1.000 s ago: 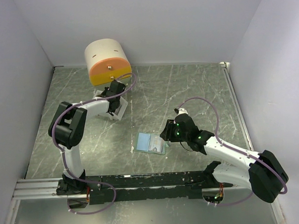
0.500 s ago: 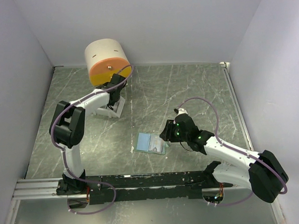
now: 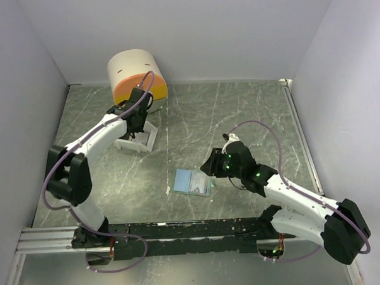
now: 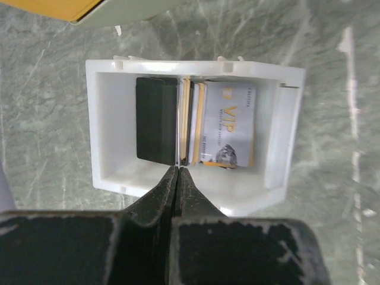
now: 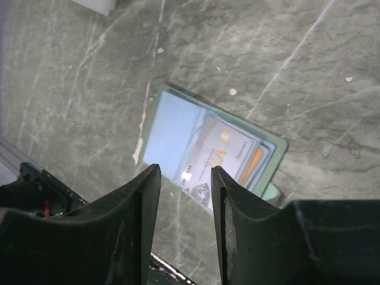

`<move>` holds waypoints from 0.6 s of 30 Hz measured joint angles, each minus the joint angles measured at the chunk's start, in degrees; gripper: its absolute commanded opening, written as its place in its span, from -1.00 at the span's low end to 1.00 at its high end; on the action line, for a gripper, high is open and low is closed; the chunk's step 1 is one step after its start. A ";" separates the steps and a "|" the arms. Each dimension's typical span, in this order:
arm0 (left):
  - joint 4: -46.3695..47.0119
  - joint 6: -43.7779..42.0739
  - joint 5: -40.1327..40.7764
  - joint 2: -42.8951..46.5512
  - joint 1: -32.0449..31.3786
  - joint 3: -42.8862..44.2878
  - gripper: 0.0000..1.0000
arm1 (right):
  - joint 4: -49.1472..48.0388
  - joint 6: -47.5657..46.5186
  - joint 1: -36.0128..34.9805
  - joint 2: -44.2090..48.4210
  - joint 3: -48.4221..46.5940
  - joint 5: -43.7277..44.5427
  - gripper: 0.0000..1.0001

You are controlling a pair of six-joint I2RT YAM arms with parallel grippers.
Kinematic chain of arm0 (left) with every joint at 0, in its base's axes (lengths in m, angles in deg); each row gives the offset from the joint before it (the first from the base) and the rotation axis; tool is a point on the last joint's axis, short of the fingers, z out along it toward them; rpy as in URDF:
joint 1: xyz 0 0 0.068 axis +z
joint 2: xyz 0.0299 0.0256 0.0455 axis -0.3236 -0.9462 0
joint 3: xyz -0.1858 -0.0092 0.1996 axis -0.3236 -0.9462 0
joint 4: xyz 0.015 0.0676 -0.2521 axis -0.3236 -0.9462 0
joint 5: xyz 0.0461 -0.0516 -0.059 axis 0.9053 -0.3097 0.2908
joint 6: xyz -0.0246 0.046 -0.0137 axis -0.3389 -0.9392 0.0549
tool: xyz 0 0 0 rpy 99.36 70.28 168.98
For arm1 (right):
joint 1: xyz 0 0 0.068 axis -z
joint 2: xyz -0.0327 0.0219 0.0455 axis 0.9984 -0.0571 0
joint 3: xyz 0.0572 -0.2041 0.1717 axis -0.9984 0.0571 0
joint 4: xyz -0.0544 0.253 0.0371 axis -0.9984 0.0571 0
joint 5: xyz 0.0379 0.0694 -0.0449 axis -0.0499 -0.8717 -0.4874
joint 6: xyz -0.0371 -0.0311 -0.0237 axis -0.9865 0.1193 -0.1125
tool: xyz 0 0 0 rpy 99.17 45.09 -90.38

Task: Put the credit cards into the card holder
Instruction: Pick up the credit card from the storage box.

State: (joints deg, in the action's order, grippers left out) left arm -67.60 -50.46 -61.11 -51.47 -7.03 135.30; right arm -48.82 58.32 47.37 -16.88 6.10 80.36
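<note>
The left tool (image 4: 177, 172), clenched tight, is above the upright credit cards (image 4: 228, 127) inside the white box (image 4: 279, 119); the open card holder (image 5: 169, 127) and the released right tool (image 5: 184, 172) sit well apart from that box. So thin a pinch could slip, or drag neighbouring cards out.

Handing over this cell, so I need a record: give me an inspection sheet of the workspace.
Surface: green marbled table.
Job's things: card holder open flat, credit cards tucked inside; more stand in the white box.
Clutter: cream cylinder with orange front.
Grippers: left gripper shut over the box, hold on a card unclear; right gripper open above the holder.
Cables: purple cables loop along both arms.
Surroundings: plain pale walls.
</note>
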 measured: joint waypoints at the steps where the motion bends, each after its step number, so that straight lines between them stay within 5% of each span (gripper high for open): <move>1: 0.04 0.59 -1.03 1.70 0.02 -0.44 -0.86 | -0.13 0.24 0.00 0.52 -0.02 -0.50 -0.20; 6: 1.18 3.89 -8.92 8.96 0.17 -3.54 -0.87 | -3.10 1.84 0.02 3.15 0.00 -3.48 -0.20; 18: 12.66 17.00 -43.08 22.36 0.44 -16.24 -0.86 | -15.04 10.93 0.04 9.64 1.84 -8.37 -0.31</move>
State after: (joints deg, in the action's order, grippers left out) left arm -54.94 -33.45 -104.19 -29.11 -6.59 119.07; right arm -63.86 69.24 47.42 -7.24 7.93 71.98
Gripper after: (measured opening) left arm 0.074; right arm 0.355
